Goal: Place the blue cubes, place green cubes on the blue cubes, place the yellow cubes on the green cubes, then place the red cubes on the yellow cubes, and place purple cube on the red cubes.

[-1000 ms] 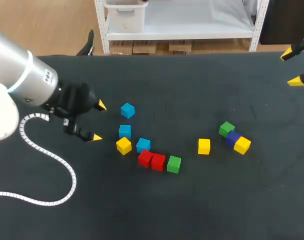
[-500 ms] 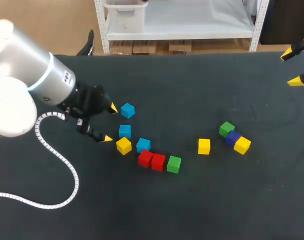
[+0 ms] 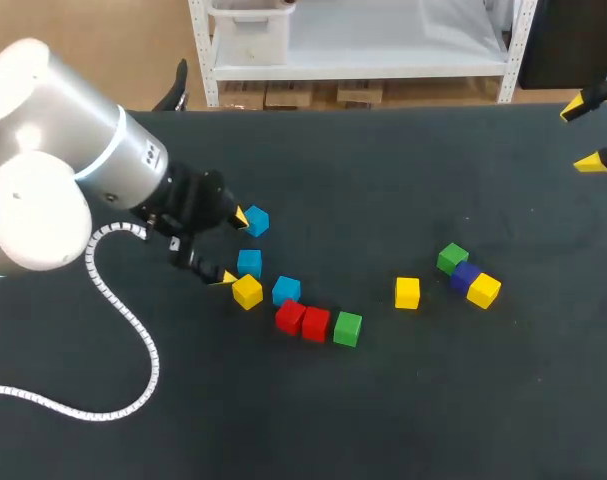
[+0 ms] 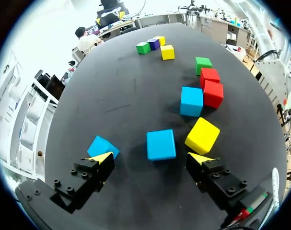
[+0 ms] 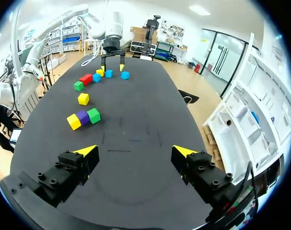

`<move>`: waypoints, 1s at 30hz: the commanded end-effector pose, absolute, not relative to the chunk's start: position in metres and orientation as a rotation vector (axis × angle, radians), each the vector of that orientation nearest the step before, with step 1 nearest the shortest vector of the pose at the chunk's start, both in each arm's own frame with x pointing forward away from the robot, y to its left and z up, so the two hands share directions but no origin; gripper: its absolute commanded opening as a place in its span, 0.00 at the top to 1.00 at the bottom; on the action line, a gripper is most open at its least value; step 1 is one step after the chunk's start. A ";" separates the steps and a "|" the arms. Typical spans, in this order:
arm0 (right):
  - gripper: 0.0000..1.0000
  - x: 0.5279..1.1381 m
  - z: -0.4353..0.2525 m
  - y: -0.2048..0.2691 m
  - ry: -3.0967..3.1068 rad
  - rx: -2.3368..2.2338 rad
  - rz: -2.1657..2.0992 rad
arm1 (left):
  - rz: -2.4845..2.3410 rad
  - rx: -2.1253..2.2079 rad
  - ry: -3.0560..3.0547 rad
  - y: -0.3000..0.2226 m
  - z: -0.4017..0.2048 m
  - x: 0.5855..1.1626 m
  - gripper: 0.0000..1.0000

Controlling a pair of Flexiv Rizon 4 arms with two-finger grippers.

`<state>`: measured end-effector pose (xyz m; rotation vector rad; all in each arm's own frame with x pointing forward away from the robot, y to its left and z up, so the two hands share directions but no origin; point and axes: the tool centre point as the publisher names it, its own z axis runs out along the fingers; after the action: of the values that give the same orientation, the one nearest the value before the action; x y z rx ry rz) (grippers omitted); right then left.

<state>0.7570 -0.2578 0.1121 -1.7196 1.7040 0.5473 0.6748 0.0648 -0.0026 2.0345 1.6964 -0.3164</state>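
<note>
My left gripper is open on the table's left side, its fingers straddling a blue cube without touching it. In the left wrist view that blue cube lies just ahead, between the tips of the left gripper. A second blue cube sits against one tip and a yellow cube beside the other. A third blue cube, two red cubes and a green cube form a row. My right gripper hangs open and empty at the far right edge.
A lone yellow cube lies mid-table. Right of it, a green cube, the purple cube and a yellow cube touch in a short line. The left arm's white cable trails over the table's left front.
My left arm has moved right across the table, bringing its open gripper around the middle blue cube. The cubes and my right arm have stayed put.
</note>
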 end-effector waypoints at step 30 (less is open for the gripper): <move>0.00 0.757 0.112 -0.258 1.703 -1.719 0.547 | -0.333 2.001 1.785 0.054 -0.012 0.667 0.84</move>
<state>0.7570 -0.2578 0.1121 -1.7196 1.7040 0.5474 0.6660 0.0556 -0.0111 1.9986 1.7849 -0.3353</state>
